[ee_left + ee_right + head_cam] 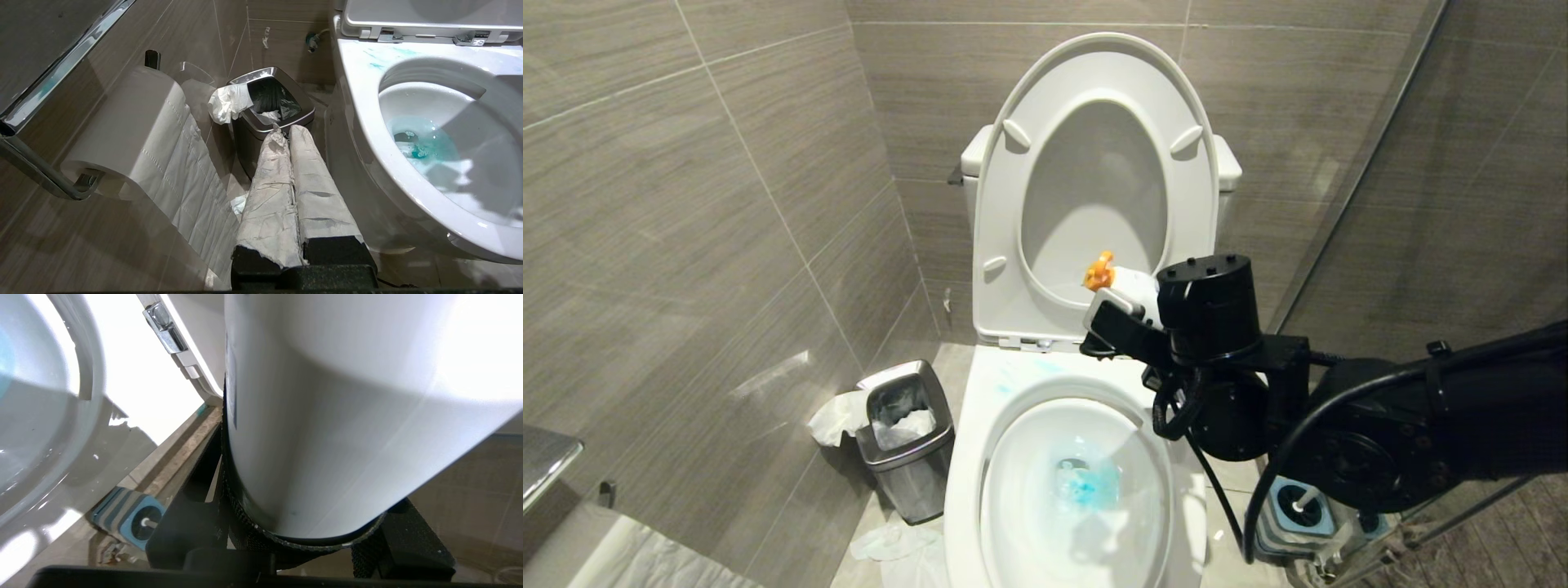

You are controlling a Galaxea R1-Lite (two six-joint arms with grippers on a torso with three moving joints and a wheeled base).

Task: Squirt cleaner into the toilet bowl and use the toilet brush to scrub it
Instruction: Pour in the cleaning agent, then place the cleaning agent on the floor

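White ceramic fills the head view: we see the toilet bowl (1078, 490) at six o'clock with blue liquid pooled at its bottom, and the seat and lid (1094, 180) raised at twelve o'clock. Our right tool (1123, 314) sits just above the rear of the rim, a little right of centre, clenched on the cleaner (1137, 286), whose orange nozzle (1099, 271) points toward nine o'clock. At eight o'clock a small steel waste bin (907, 441) stands on the floor beside the toilet, paper hanging over its edge. At five o'clock the toilet brush (1305, 498) stands in its blue-and-grey holder (1294, 523), its handle end poking up.

From the left wrist, we see our left tool (288, 134) with its paper-wrapped fingers (269, 196) pressed together, empty, aimed toward the bin (269, 110). A paper roll (135, 134) hangs on a wall holder, and the bowl (429, 151) shows blue smears on its rim.

From the right wrist, the cleaner's white body (347, 416) fills the frame, seated between the black fingers (408, 535). The brush holder (130, 518) stands on the floor beside the bowl (41, 416).
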